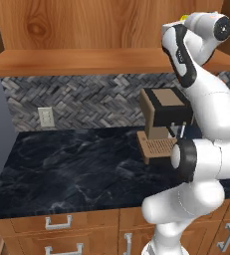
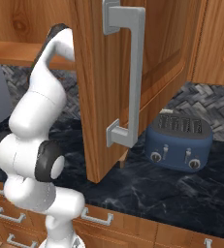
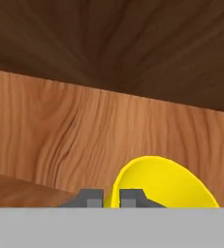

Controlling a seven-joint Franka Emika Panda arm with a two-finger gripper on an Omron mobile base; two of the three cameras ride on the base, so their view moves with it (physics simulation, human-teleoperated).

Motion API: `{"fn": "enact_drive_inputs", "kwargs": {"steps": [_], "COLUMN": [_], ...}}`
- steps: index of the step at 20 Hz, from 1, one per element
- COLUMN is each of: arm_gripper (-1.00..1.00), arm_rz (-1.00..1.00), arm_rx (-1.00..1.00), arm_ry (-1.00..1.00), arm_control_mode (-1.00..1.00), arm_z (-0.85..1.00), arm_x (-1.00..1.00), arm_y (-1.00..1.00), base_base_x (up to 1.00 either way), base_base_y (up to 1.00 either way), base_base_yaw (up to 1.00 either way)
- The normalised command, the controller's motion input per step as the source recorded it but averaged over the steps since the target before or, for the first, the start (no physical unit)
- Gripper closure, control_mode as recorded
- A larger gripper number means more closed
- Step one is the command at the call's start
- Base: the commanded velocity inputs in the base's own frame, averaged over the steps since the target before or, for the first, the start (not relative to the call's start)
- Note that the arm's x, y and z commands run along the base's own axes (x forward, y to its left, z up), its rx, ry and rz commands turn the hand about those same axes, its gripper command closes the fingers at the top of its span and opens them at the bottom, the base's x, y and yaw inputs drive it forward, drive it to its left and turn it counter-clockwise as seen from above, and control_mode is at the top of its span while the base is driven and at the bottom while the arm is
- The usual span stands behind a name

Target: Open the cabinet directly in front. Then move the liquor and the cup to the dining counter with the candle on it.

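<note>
So the tool was up inside the cabinet, and in the hand view its two grey fingertips sat really close together at the bottom, one on each side of the cup's rim. Looked like a narrow pinch on the wall of the cup, though I couldn't tell for sure it was actually clamped. The cup was right at the tool, bright yellow, its open mouth curving off to one side of the fingers. Just past it was the cabinet's wooden back wall, with darker wood above that.

From the left base view, the arm reached up over the shelf edge, and a tiny sliver of yellow peeked out next to the wrist. Below the tool, on the black marbled worktop, stood a brown coffee machine against the herringbone backsplash, with a wall outlet further off to the side. Drawers with short silver handles ran under the worktop.

In the right base view, the open cabinet door with its long silver handle hung off to the side of the arm, and a blue toaster sat on the worktop beyond it.
</note>
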Motion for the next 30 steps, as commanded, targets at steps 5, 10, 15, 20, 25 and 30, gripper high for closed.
{"fn": "enact_drive_inputs", "kwargs": {"steps": [5,10,15,20,25,30], "arm_gripper": [1.0,1.0,1.0,1.0,1.0,1.0], "arm_rz": [0.06,0.1,0.24,0.35,0.34,0.22], "arm_rx": [0.0,0.0,-0.04,-0.04,-0.08,-0.18], "arm_ry": [-0.44,-0.22,0.12,0.28,0.43,0.23], "arm_control_mode": [-1.0,-1.0,-1.0,-1.0,-1.0,-1.0], "arm_z": [0.1,0.0,-0.15,-0.67,-1.0,-0.83], "arm_x": [-1.0,-1.0,-1.0,-1.0,-0.98,-0.32], "arm_y": [0.81,0.93,0.93,0.66,0.67,0.73], "base_base_x": [0.0,0.0,0.0,0.0,0.0,0.0], "base_base_y": [0.0,0.0,0.0,0.0,0.0,0.0], "base_base_yaw": [0.0,0.0,0.0,0.0,0.0,0.0]}}
